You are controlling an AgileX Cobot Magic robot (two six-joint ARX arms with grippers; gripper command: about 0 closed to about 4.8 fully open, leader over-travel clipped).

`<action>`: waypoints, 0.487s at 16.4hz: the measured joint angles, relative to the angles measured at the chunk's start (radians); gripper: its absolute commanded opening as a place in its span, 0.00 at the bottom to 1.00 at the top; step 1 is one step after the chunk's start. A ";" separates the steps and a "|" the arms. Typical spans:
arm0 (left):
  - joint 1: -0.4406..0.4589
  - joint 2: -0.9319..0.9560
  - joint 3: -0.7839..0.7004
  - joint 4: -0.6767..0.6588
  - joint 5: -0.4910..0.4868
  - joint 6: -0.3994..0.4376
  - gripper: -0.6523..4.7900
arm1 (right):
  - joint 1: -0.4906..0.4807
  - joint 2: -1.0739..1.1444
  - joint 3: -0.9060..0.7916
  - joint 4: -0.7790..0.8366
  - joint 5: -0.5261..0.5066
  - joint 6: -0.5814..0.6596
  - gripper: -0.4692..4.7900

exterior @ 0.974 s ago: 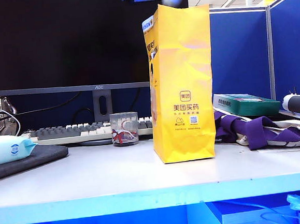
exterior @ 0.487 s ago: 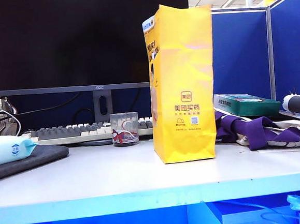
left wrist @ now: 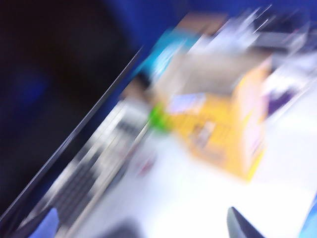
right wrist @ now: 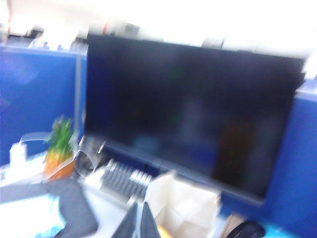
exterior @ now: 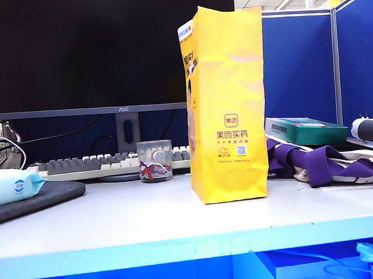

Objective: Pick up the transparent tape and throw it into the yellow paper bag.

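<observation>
Black and blank, the monitor (exterior: 102, 49) fills the back of the pale counter (exterior: 115, 222). In front of it, a little right of the middle, the yellow paper bag (exterior: 226, 104) stands upright with its mouth open. A keyboard (exterior: 91, 165) lies along the back edge, and a purple cloth (exterior: 317, 161) is heaped at the right end. The glass cup (exterior: 154, 160) sits just in front of the keyboard, apart from the bag.

Neither arm shows in the exterior view. The left claw (left wrist: 142, 227) hangs above the counter, tipped down at a slant toward the bag's mouth (left wrist: 218, 129). Its tips are spread wide with only bare counter between them, so it looks empty, though that view is badly smeared. The right claw (right wrist: 141, 223) is held high and nearly level, facing the monitor with the bag's pale inside (right wrist: 183, 208) just below it. Its tips appear pressed together on nothing.

I cannot find the transparent tape anywhere. It is not on the open counter, and if it lies inside the bag, the walls and the blur hide it.

I'd judge such a roll to be light, stiff and slick. It would be best pinched across the ring's wall, one tip through the hole. The thin paper bag would tip easily if nudged.
</observation>
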 measured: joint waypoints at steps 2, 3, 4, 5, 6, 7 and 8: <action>0.000 -0.140 -0.077 -0.029 -0.016 -0.015 1.00 | 0.000 -0.064 0.002 -0.062 0.010 -0.002 0.08; -0.001 -0.219 -0.135 0.009 -0.025 -0.039 1.00 | 0.000 -0.090 0.001 -0.103 0.026 -0.003 0.08; -0.001 -0.386 -0.285 0.051 -0.095 -0.077 1.00 | 0.000 -0.124 0.000 -0.148 0.044 -0.004 0.08; -0.001 -0.466 -0.365 0.066 -0.140 -0.089 1.00 | 0.000 -0.141 0.000 -0.169 0.045 -0.004 0.08; -0.001 -0.557 -0.470 0.113 -0.180 -0.116 1.00 | 0.000 -0.163 -0.008 -0.179 0.045 -0.004 0.08; -0.001 -0.627 -0.552 0.127 -0.203 -0.141 1.00 | 0.000 -0.182 -0.022 -0.180 0.045 -0.004 0.08; -0.002 -0.715 -0.645 0.134 -0.231 -0.184 1.00 | 0.000 -0.207 -0.050 -0.179 0.045 -0.004 0.08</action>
